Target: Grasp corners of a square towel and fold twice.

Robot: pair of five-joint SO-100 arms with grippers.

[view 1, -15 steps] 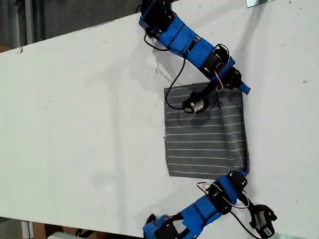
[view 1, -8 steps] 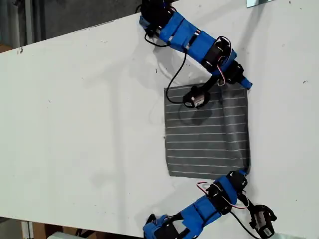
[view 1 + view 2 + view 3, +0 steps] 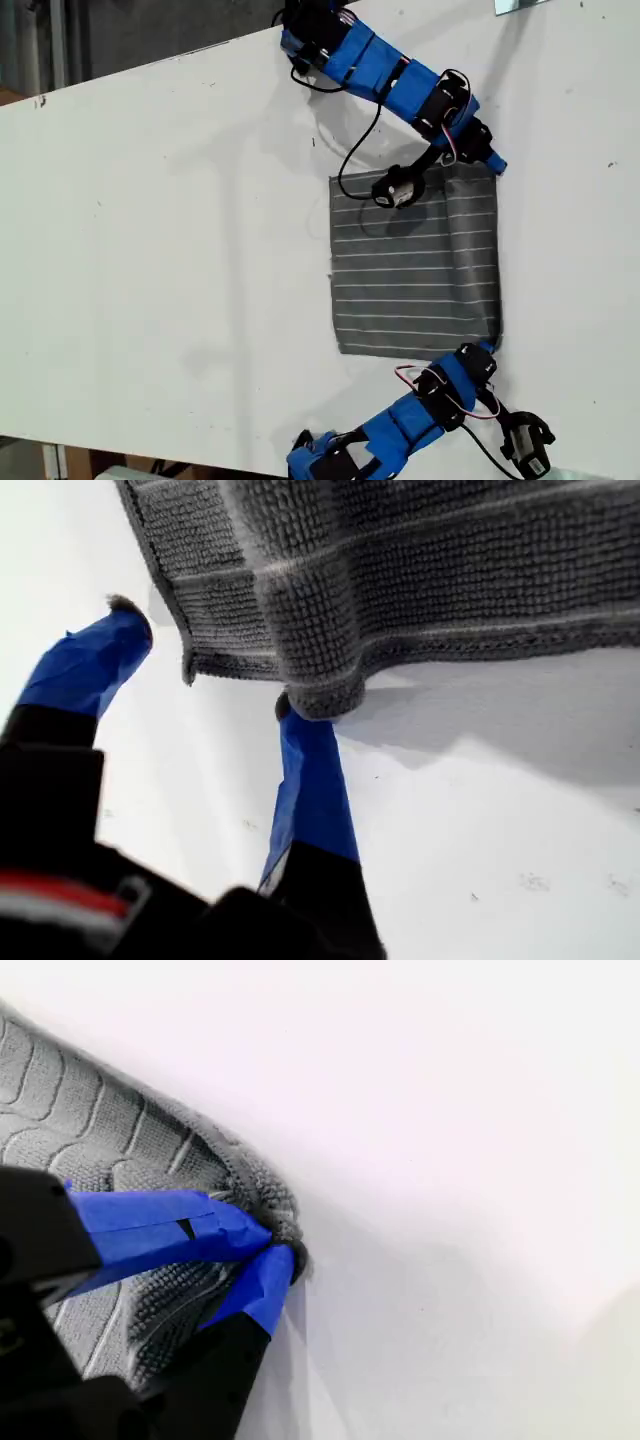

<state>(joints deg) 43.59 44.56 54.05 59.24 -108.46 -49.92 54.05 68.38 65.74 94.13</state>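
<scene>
the towel [image 3: 415, 265] lay flat on the white table [image 3: 160, 200], right of centre in the exterior view, a dark grey square crossed by thin white stripes, with a looped, knitted pile in the wrist views. it looked light and limp, likely to sag and drag instead of holding a shape, so the sound grip was judged to be right at the corners, pinched deep enough that the pile would not slip free.

2 arms sat at the 2 corners on the exterior view's right. my second gripper [image 3: 275, 1250] was clenched on a corner [image 3: 270, 1200] of the cloth, its blue fingertips [image 3: 170, 1230] meeting over the hem. my first gripper [image 3: 205, 665] stood released, jaws apart: one finger lay under a drooping fold at the towel's edge, the other clear beside a corner [image 3: 190, 670]. which arm in the exterior view was which i could not tell for sure.
</scene>
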